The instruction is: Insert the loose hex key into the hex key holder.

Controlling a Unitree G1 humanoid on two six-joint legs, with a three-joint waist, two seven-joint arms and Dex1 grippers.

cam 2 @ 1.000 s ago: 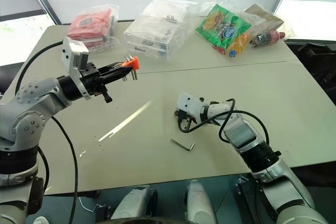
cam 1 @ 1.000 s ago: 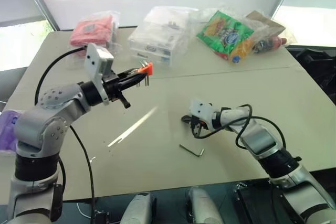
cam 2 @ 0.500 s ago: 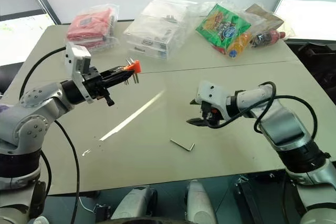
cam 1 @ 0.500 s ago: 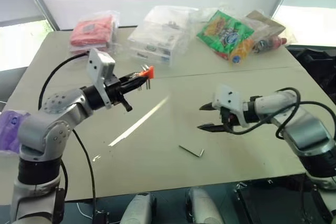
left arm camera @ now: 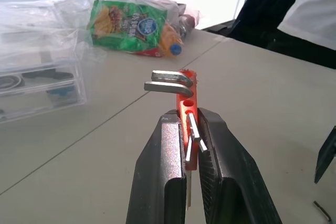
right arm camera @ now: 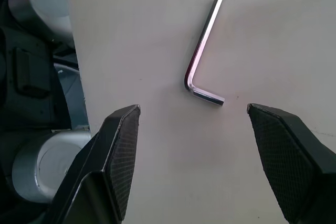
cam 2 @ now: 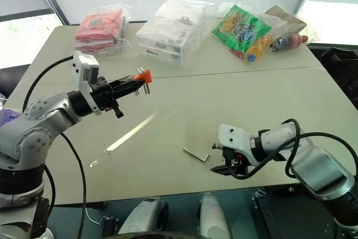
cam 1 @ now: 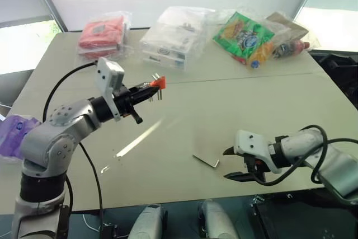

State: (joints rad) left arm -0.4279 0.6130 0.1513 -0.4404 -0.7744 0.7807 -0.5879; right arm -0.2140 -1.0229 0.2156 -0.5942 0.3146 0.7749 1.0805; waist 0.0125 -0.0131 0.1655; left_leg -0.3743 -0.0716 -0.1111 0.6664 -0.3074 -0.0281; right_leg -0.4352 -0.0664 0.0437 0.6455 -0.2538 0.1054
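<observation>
The hex key holder (cam 1: 158, 83), a small orange-red block with short grey keys sticking out, hangs above the table's left half. My left gripper (cam 1: 149, 87) is shut on it; in the left wrist view the holder (left arm camera: 187, 98) stands upright between the fingers (left arm camera: 168, 145). The loose hex key (cam 1: 206, 160), an L-shaped metal rod, lies flat on the table near the front edge. My right gripper (cam 1: 226, 163) hovers just right of it, open and empty. In the right wrist view the key (right arm camera: 202, 56) lies ahead of the spread fingertips (right arm camera: 123, 129).
Along the far side of the table (cam 1: 279, 99) lie a red packet in clear plastic (cam 1: 99, 33), a clear drawer box (cam 1: 170, 40), a green snack bag (cam 1: 241, 36) and a bottle (cam 1: 286, 48). A purple bag (cam 1: 11, 138) sits at the table's left edge. The front edge is close to the key.
My right gripper opened and drew back toward the table's front edge, ending right of the hex key. The left gripper kept the holder almost still.
</observation>
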